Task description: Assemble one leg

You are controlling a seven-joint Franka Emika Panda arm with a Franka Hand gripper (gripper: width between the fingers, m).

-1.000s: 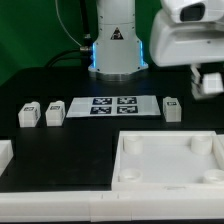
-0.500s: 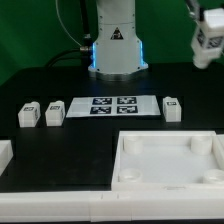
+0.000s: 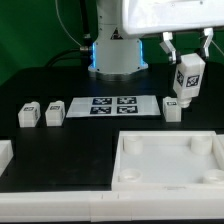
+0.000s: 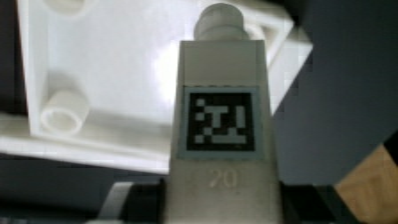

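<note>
My pincer (image 3: 187, 55) is clamped on a small white block-like leg with a black-and-white square tag (image 3: 188, 76) (image 4: 222, 110) and holds it in the air, above the black worktop (image 3: 80, 140). Just beneath the pincer a second white tagged leg (image 3: 172, 109) lies on the worktop. Lower down, beyond my held piece, lies the large white square tray with corner holes (image 3: 165, 138) (image 4: 98, 60).
</note>
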